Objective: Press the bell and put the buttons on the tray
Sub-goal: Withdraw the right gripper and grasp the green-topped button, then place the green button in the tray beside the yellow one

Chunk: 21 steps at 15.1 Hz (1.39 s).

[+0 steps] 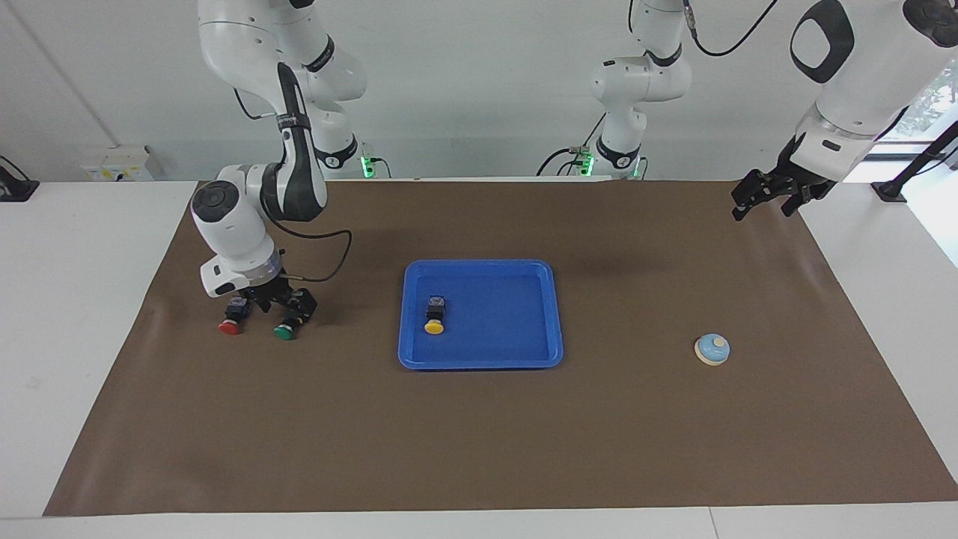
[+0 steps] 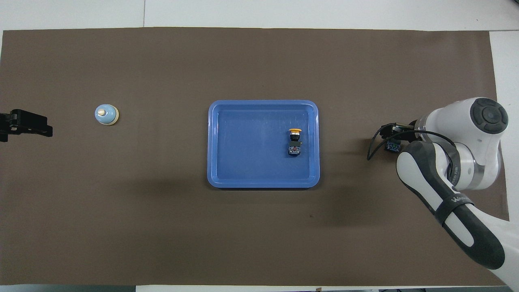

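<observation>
Right end effector [image 1: 283, 307]: low over the surface at the right arm's end, directly over the black body of the green button [image 1: 284, 329]. Jaws spread to full width, 1 finger on each side of that body. Contact with the body: cannot tell. Nothing lifted or gripped. Mostly hidden under the arm's own wrist in the overhead view, with only part of the green button's body [image 2: 392, 146] showing there.

Left end effector [image 1: 775, 195]: raised over the middle of the brown mat's edge at the left arm's end. Jaws wide apart, empty. Arm idle.

Buttons, 3 in total:
- Yellow button [image 1: 434, 314]: inside the tray [image 1: 479, 364], lying on its side in the part toward the right arm's end, cap pointing away from the robots.
- Green button: on the mat, well apart from the tray, toward the right arm's end.
- Red button [image 1: 230, 326]: just beside the green one, farther toward the right arm's end, clear of the fingers.

Tray: flat on the mat, near the middle of the surface.

Bell [image 1: 712, 349]: upright on the mat toward the left arm's end, well apart from the tray and from both end effectors.
</observation>
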Tool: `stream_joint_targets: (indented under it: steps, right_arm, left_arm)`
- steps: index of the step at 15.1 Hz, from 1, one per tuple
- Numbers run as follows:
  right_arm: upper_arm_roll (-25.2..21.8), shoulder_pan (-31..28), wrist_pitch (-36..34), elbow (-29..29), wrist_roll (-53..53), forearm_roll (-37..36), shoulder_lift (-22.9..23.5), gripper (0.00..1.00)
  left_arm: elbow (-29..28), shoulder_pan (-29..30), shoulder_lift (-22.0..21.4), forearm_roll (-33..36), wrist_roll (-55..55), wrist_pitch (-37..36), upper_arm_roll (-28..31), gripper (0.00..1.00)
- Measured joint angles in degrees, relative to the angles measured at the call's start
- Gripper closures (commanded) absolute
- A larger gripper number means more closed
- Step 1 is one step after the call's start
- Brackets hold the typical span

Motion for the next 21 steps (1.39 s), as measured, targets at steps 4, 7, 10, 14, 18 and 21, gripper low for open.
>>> stream_joint_targets:
  steps: [4, 7, 10, 14, 18, 21]
  right_arm:
    - [0.19, 0.03, 3.03, -0.89, 0.00, 0.00, 1.71, 0.44]
    - [0.27, 0.04, 3.03, -0.87, 0.00, -0.02, 1.90, 1.00]
    - [0.29, 0.04, 3.02, -0.78, 0.00, -0.11, 1.72, 1.00]
    - [0.44, 0.30, 2.42, -0.49, -0.01, -0.16, 1.72, 1.00]
    - [0.67, 5.49, -5.73, 6.39, 1.40, -0.16, 1.59, 1.00]
    - [0.84, 11.97, -14.48, 15.11, 7.59, -0.10, 1.87, 1.00]
  left_arm:
    - [0.00, 0.00, 0.00, 0.00, 0.00, 0.00, 0.00, 0.00]
    - [0.00, 0.00, 0.00, 0.00, 0.00, 0.00, 0.00, 0.00]
    - [0.00, 0.00, 0.00, 0.00, 0.00, 0.00, 0.00, 0.00]
    - [0.00, 0.00, 0.00, 0.00, 0.00, 0.00, 0.00, 0.00]
    - [0.00, 0.00, 0.00, 0.00, 0.00, 0.00, 0.00, 0.00]
    - [0.00, 0.00, 0.00, 0.00, 0.00, 0.00, 0.00, 0.00]
